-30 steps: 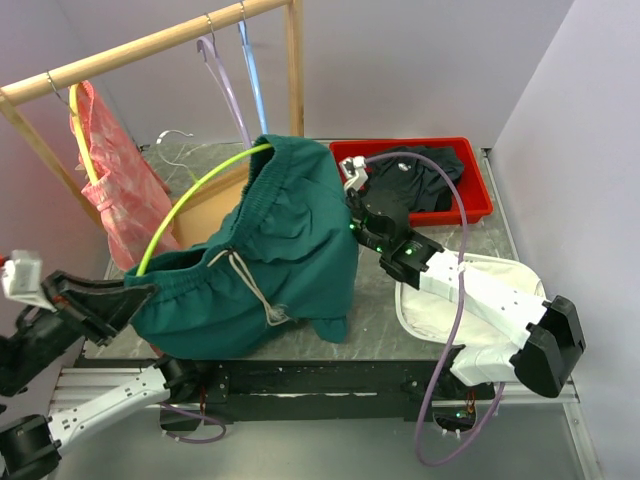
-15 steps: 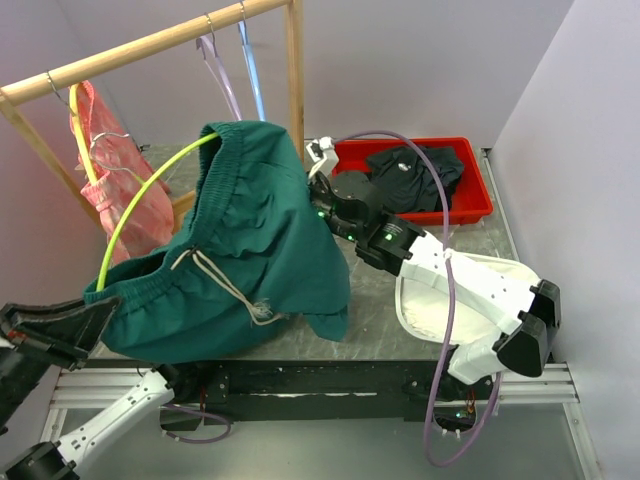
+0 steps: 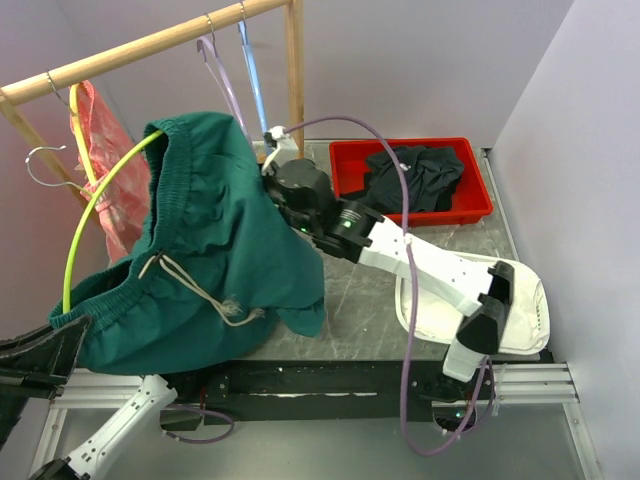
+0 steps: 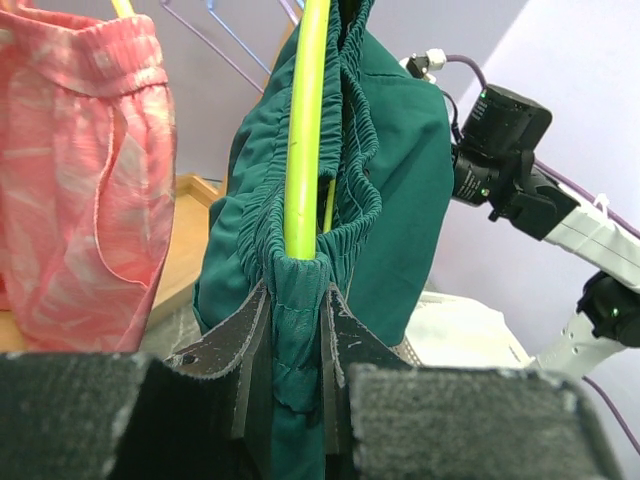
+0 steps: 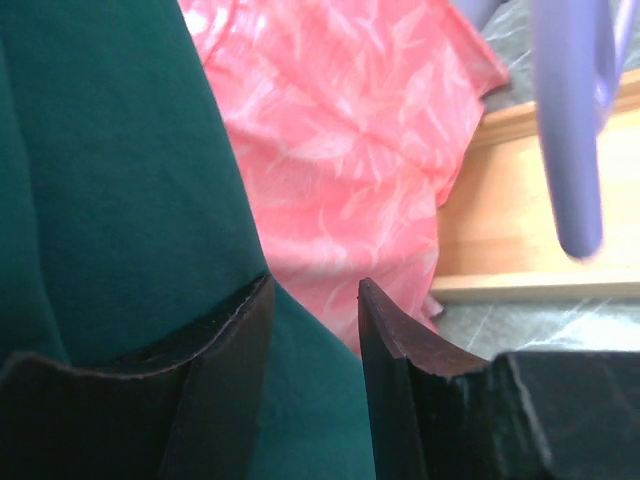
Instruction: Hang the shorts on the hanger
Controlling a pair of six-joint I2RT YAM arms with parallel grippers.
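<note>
Hanger (image 4: 305, 120) lower end lay buried in shorts (image 4: 400, 170) waistband inside left pincer (image 4: 295, 292). Right pincer (image 5: 313, 283) hold on cloth was unclear; its tips sat behind shorts in top view. Beyond it, lilac hanger (image 5: 570, 120) was blurred, cut by upper edge.

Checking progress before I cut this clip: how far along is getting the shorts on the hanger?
Done: the shorts hang with their waistband threaded over the hanger. In hand: the left gripper clamps waistband and bar together at the low end; the right gripper is against the fabric's far side, grip unclear. Left: the hook hangs free of the wooden rail, so hanging up may remain.
</note>
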